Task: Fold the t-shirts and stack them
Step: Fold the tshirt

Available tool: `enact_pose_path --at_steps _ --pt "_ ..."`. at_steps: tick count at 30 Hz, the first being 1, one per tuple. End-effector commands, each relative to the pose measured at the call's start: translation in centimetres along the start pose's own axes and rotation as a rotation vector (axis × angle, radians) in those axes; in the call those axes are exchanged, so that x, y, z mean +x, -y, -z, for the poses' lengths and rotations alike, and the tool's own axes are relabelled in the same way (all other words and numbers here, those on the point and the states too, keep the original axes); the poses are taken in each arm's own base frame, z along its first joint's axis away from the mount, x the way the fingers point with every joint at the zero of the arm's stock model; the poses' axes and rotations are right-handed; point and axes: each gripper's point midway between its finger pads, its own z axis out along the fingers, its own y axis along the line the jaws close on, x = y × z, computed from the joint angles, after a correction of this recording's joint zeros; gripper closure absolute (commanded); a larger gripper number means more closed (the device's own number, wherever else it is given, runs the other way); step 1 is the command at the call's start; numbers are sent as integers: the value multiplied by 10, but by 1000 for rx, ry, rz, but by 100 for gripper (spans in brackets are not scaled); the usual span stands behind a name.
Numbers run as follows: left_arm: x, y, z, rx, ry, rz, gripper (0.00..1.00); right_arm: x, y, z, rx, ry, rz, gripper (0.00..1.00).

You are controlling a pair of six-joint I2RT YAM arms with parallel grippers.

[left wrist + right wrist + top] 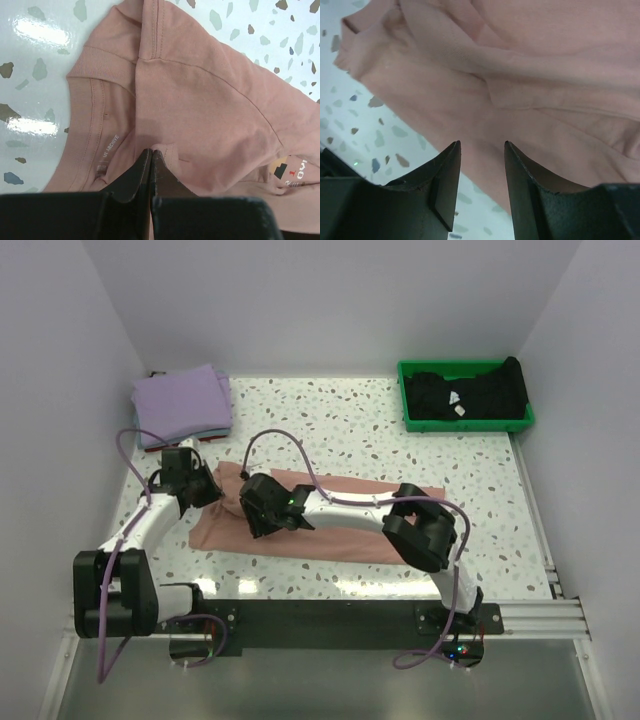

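Salmon-pink t-shirt [350, 537] lies in a long, loosely folded band across the near half of the speckled table [350, 430]. In our overhead view it runs from about 8 o'clock to about 3 o'clock of the table's centre, and both arms are bent over it. At the band's 9 o'clock end we see the left gripper [208, 490] down at the neck of the garment. Its wrist camera shows the two black fingers pressed tight together on a small pucker of cloth just beside the ribbed collar [97, 62]. The neck label print [106, 150] lies at 9 o'clock of the tips and the brown-orange chest print [290, 172] at 3 o'clock. The right gripper [258, 525] hangs just beside it, over the near edge of the salmon-pink t-shirt. Its jaws stand partly apart with nothing between them, the pink hem and bare tabletop showing through the gap. A folded lavender t-shirt [180, 400] rests in the far corner at 10 o'clock, well apart from both claws. Black t-shirts [470, 390] sit heaped in the green tray [465, 426] at 2 o'clock against the back wall.
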Motion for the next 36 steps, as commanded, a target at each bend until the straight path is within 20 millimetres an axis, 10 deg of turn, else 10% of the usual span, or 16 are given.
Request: enact_pose_path --at_steps 1,24,36 --pt "-13 3 -3 33 44 -44 100 -31 -5 -6 23 100 15 57" --pt "-5 3 -1 46 30 -45 100 -15 27 -48 193 61 41 66" --pt "-4 3 3 45 35 -40 100 -22 33 -39 181 72 32 100"
